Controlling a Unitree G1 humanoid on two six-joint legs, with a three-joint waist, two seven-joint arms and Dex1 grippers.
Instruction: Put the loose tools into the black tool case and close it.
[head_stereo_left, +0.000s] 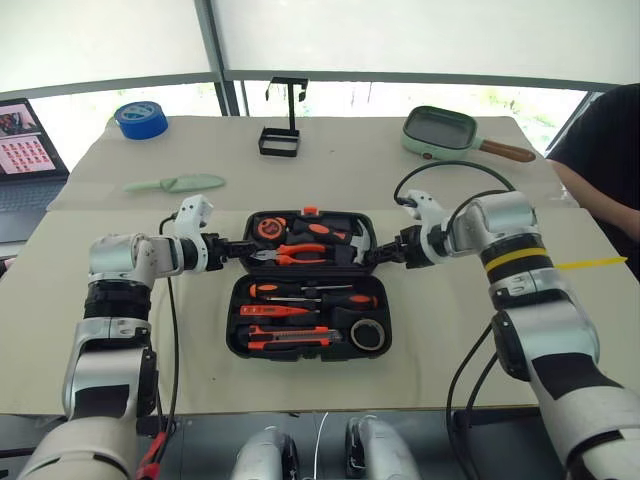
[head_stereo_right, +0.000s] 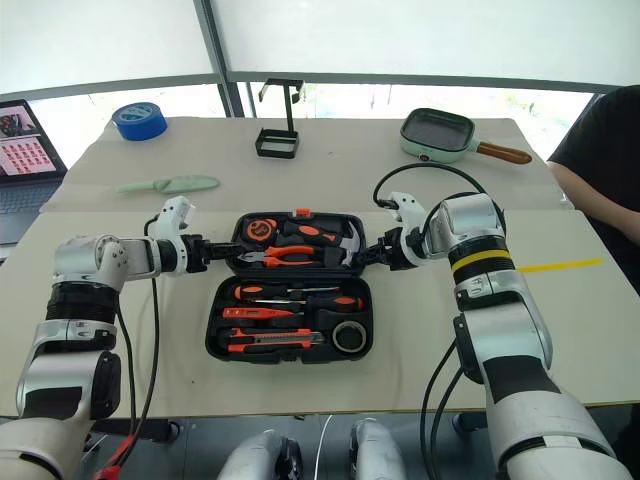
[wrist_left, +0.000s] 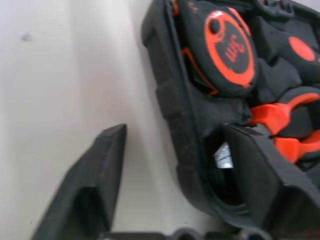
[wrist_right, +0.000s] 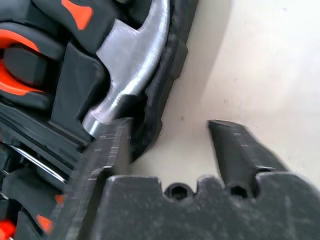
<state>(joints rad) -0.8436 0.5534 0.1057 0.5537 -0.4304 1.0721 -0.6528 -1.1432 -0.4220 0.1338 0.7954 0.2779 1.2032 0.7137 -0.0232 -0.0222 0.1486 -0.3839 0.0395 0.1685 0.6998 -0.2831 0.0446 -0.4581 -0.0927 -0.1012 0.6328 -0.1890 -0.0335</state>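
The black tool case (head_stereo_left: 236, 345) lies open and flat at the middle of the table. Its near half holds two black-and-orange screwdrivers (head_stereo_left: 312, 293), a slim orange screwdriver (head_stereo_left: 280, 311), a utility knife (head_stereo_left: 285, 340) and a small dark tape roll (head_stereo_left: 368, 335). The far half holds a tape measure (wrist_left: 230, 45), pliers (head_stereo_left: 300, 252) and a hammer (wrist_right: 130, 70). My left gripper (head_stereo_left: 240, 248) is open at the far half's left edge, one finger inside the rim and one outside on the table. My right gripper (head_stereo_left: 372, 255) is open and straddles the right rim the same way.
A blue tape roll (head_stereo_left: 140, 119), a pale green knife (head_stereo_left: 175, 184), a black wire stand (head_stereo_left: 283, 125) and a green pan (head_stereo_left: 440, 132) lie on the table beyond the case. A laptop (head_stereo_left: 25, 150) is at far left, a person's dark sleeve (head_stereo_left: 600, 150) at far right.
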